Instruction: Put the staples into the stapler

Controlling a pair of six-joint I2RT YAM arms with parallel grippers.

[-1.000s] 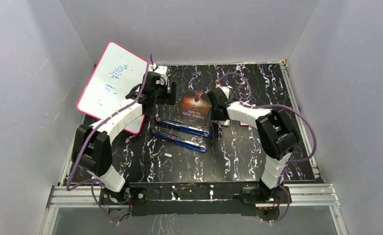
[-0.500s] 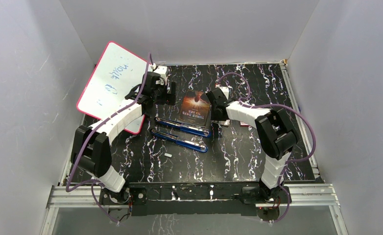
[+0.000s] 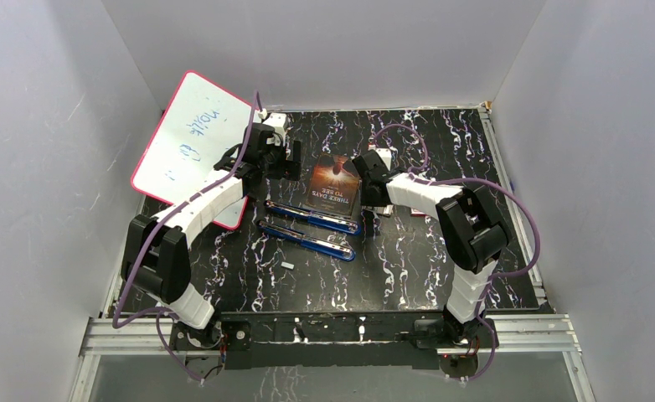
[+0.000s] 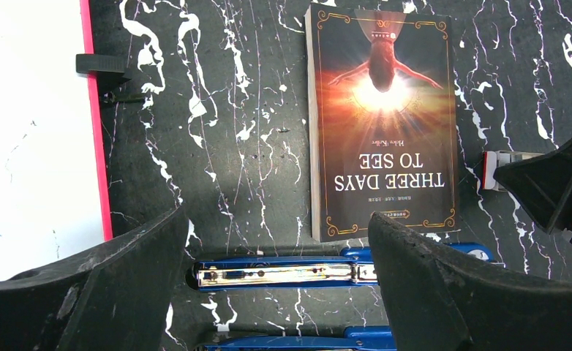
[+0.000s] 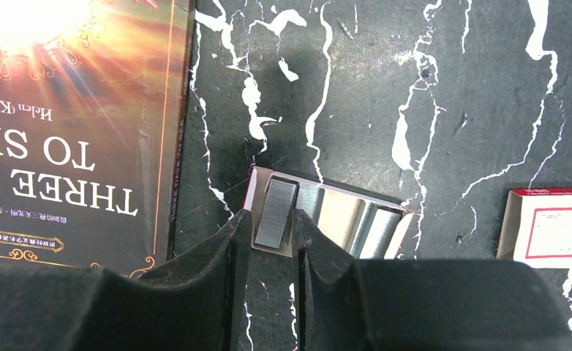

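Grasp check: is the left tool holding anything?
No, the left tool hangs wide open above the opened staplers, gripping nothing.

The near half of the worktop [image 3: 408, 276] gives open passage, with only the staplers and one loose strip [image 3: 287, 265] lying toward the near left; the right edge is open too. The middle is crowded. The two blue staplers lie opened just at the near edge of the book [image 3: 336, 184]. The left hand [image 4: 277, 227], spread wide, hangs over the gap between the book and the whiteboard [image 3: 190, 142], which leans across the far left corner. Right of the book, the right hand [image 5: 271, 219] fills the narrow space over the tray [image 5: 341, 216], its fingers around staples [image 5: 274, 208]. The box [image 5: 554, 223] lies near the tray, toward the right edge.
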